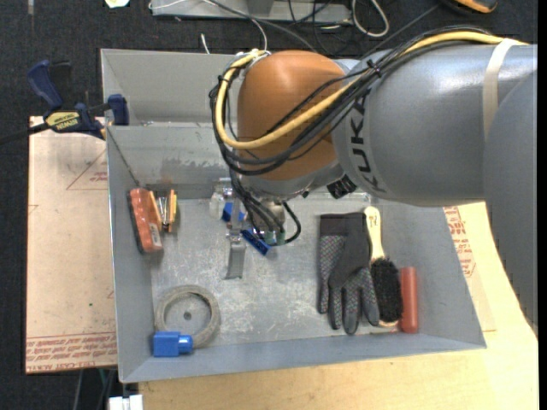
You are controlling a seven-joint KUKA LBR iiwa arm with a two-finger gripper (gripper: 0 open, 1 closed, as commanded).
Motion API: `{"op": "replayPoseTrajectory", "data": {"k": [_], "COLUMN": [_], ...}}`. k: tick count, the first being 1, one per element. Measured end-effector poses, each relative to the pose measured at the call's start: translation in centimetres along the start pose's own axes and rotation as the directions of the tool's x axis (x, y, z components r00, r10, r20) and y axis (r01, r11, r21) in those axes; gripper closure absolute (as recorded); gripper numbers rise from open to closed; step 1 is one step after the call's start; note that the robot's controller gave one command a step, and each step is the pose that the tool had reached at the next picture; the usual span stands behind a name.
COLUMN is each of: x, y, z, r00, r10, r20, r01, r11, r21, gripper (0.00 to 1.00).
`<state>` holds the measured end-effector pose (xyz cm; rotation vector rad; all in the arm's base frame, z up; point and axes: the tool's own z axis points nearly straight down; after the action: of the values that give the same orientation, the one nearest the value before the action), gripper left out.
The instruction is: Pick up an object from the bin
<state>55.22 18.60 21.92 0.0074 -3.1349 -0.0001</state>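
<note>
Closest to the camera is the arm (427, 118), a broad, smooth grey casting that comes in from the right. It has a glossy, rounded orange cover (286, 109) at its wrist, and yellow and black cables (224, 118) loop over it. Under that cover the gripper (236, 259) hangs low over bare floor near the middle of the bin (282, 314). Whether it is released or clenched cannot be told, and nothing can be seen in its grasp. On that reading the pick is not yet made, and closing on a thing and lifting it out both appear left to do. Every candidate lies on the bin's scuffed sheet-metal floor.

To the gripper's left, near the left wall, lies what looks like an orange stapler (145, 220), long and boxy with bare metal along one side. To the right, a little apart, a black knit glove (340, 272) lies limp and flat, its fingers pointing toward the near wall. Against the glove's right edge rests a brush (383, 284) with a cream handle and dense black bristles. Just beside that lies a red-orange cylinder (408, 299), perhaps a marker. In the near-left corner lies a flat grey ring (186, 313), likely a tape roll, with a small hard blue block (171, 344) at its rim.
</note>
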Motion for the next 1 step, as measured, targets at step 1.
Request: {"op": "replayPoseTrajectory", "data": {"k": [1], "x": [-0.14], "y": [-0.11], "z": [-0.50], "r00": [1.000], "r10": [0.004], "r20": [0.008], "r01": [-0.004], "r11": [1.000], "r21": [-0.001], "gripper": [0.00]}}
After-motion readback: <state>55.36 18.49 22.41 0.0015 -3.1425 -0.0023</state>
